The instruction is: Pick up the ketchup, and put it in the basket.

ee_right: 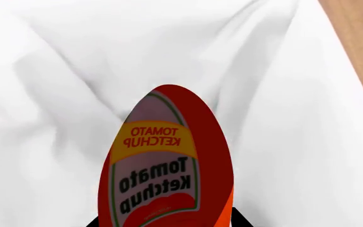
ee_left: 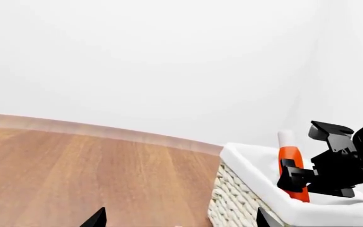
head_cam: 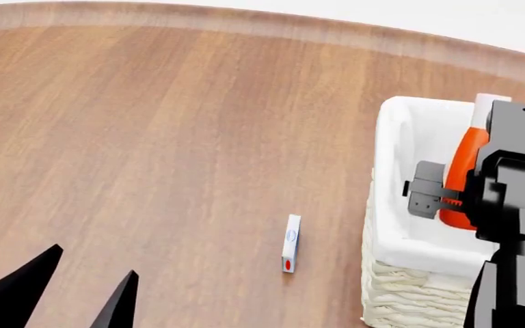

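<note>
My right gripper [head_cam: 445,198] is shut on the ketchup [head_cam: 463,174], an orange-red bottle with a white cap, held over the basket [head_cam: 399,171]. In the left wrist view the ketchup [ee_left: 290,163] stands roughly upright above the basket's white liner [ee_left: 257,163], with the right gripper [ee_left: 295,172] clamped on its side. The right wrist view shows the ketchup [ee_right: 162,175] label between the dark fingers of the right gripper [ee_right: 162,222], with the liner [ee_right: 74,71] behind. My left gripper [head_cam: 96,263] is open and empty over the wood at the near left, its tips wide apart [ee_left: 180,221].
A small white box with a red mark [head_cam: 291,253] lies on the wooden table [head_cam: 153,137], just left of the basket's woven wall [ee_left: 238,203]. The table's far edge [head_cam: 244,24] meets a plain white wall.
</note>
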Controlling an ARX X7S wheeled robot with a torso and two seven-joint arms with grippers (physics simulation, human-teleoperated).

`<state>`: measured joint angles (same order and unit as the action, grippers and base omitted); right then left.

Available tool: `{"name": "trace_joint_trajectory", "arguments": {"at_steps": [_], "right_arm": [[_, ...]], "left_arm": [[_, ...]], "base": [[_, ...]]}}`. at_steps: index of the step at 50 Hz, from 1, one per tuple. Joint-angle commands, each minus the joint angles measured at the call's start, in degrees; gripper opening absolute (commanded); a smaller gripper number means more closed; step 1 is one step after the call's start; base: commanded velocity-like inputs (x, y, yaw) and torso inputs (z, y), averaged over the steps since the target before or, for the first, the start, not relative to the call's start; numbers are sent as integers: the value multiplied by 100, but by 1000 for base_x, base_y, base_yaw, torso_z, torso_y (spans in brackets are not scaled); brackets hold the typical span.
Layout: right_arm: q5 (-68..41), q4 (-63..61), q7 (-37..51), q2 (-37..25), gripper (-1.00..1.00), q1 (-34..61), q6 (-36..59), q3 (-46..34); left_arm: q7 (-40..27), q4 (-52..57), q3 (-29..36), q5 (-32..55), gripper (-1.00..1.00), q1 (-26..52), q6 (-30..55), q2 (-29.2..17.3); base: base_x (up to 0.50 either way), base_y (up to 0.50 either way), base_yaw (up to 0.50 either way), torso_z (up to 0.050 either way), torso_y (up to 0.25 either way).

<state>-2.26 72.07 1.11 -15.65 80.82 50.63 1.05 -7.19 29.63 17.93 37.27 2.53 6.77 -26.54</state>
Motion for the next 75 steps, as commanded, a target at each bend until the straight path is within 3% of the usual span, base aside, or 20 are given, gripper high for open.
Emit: {"name": "trace_joint_trajectory", "arguments": {"at_steps": [1,2,36,59,62,70,75], "right_arm": [[226,291,-298,122,-100,71,-266,72],[228,291,-298,125,100,78,-250,67],[236,290,-322,127,100,212,-244,94],[306,268,-591,134,100,672,-146,-174],[279,-31,-616,150,100,585,-38,-161],[245,-2477,-550,179,100,-379,1121,-88],[228,-3693,-294,194,100,-817,1368,189]], "left_arm": [[173,-461,-7,-294,100,110,-304,123],[176,-467,-3,-297,100,109,-309,125],[144,-390,46,-269,100,125,-315,92],[-85,286,-16,-107,100,52,-193,-85],[-96,308,-5,-114,100,51,-190,-85],[-111,396,10,-75,100,58,-172,-105],[-163,499,-11,-48,100,52,-139,-147]], "base": [[0,0,0,0,0],[0,0,0,0,0],[0,0,0,0,0],[0,0,0,0,0],[0,0,0,0,0],[0,0,0,0,0],[0,0,0,0,0]]}}
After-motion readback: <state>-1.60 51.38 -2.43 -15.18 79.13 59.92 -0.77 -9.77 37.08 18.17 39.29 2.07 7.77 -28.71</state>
